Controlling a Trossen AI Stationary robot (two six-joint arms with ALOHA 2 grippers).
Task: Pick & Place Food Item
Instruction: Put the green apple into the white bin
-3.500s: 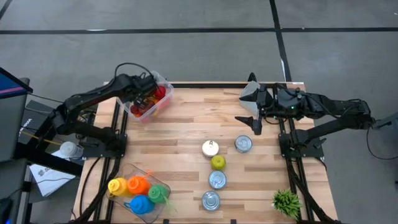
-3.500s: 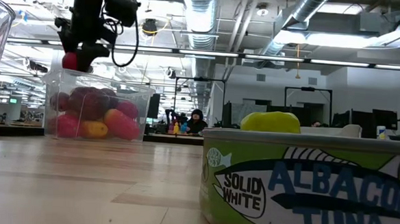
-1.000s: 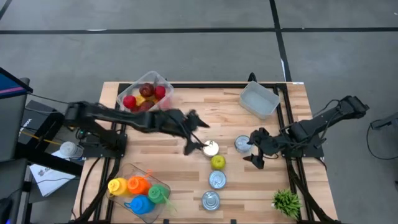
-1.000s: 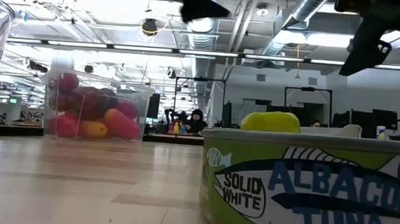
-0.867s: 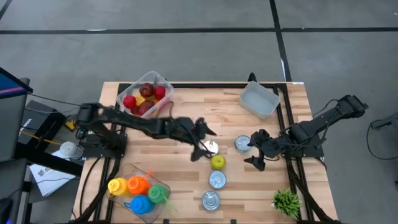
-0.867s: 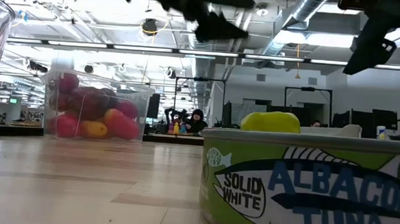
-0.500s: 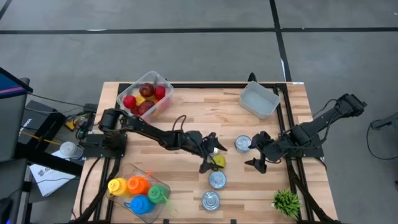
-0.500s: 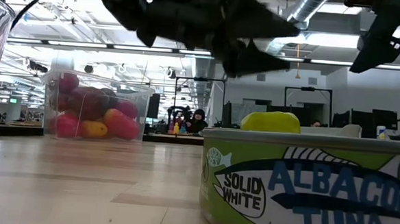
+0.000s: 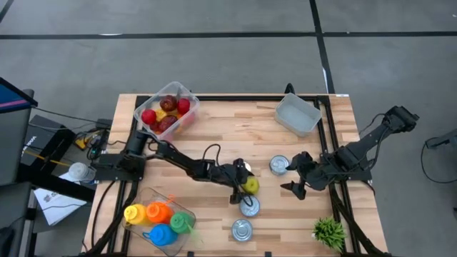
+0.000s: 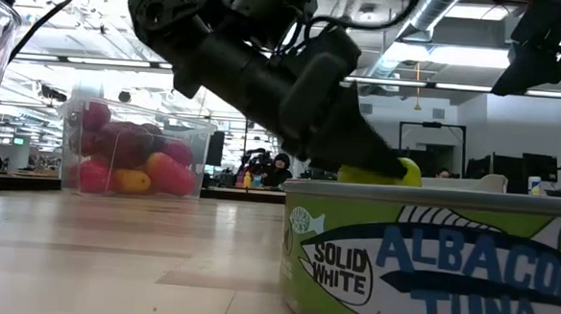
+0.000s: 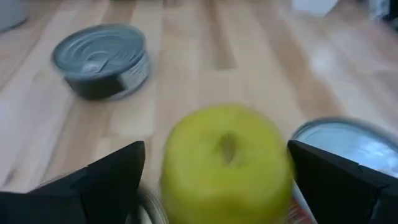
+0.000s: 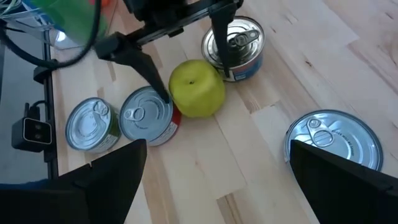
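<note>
A yellow-green apple (image 9: 252,186) sits on the wooden table amid several tin cans. My left gripper (image 9: 243,184) is low at the apple and open; in its wrist view the apple (image 11: 227,165) fills the gap, with one finger (image 11: 106,180) on each side. I cannot tell whether they touch it. The right wrist view shows the apple (image 12: 196,88) between those two fingers as well. My right gripper (image 9: 295,175) hovers open to the right of the cans with nothing in it.
Cans stand around the apple (image 9: 279,165) (image 9: 249,206) (image 9: 243,230); a tuna can (image 10: 429,261) fills the low view. At the back are a bin of red fruit (image 9: 166,114) and a clear bin (image 9: 298,114), at the front a box of coloured cups (image 9: 161,218) and a plant (image 9: 328,232).
My left gripper has come down and gone toward the table's near right, from the bin of red fruit to the apple, staying open. The apple and the cans have kept their places.
</note>
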